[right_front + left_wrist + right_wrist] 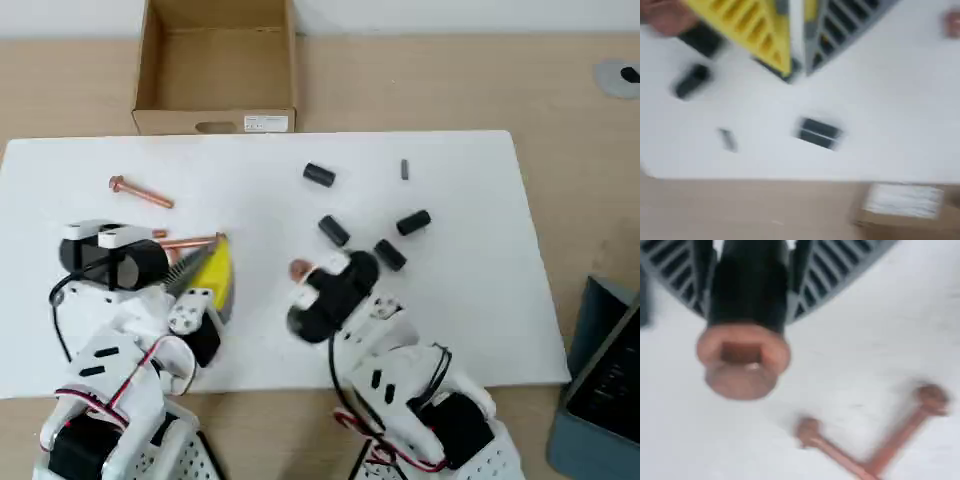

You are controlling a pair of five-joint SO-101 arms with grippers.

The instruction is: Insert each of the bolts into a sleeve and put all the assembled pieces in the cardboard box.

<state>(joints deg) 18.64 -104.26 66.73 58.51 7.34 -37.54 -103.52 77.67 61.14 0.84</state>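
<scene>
My right gripper [318,275] [747,305] is shut on a black sleeve [747,285] with a copper bolt [742,360] in it, the bolt head [300,269] sticking out toward the left arm. My left gripper [220,243] [796,75], with one yellow and one grey finger, is shut on nothing, its tip beside two loose bolts [190,242] [865,445] that lie in a V. A third bolt [140,192] lies farther back on the left. Several loose black sleeves [333,230] [820,132] lie mid-mat. The cardboard box [215,122] [900,200] stands open at the back left.
The loose bolts and sleeves lie on a white mat [470,300] over the wooden table. A small dark pin [404,169] [727,140] lies near the mat's far edge. A grey-blue bin [605,390] stands at the right edge. The mat's right part is bare.
</scene>
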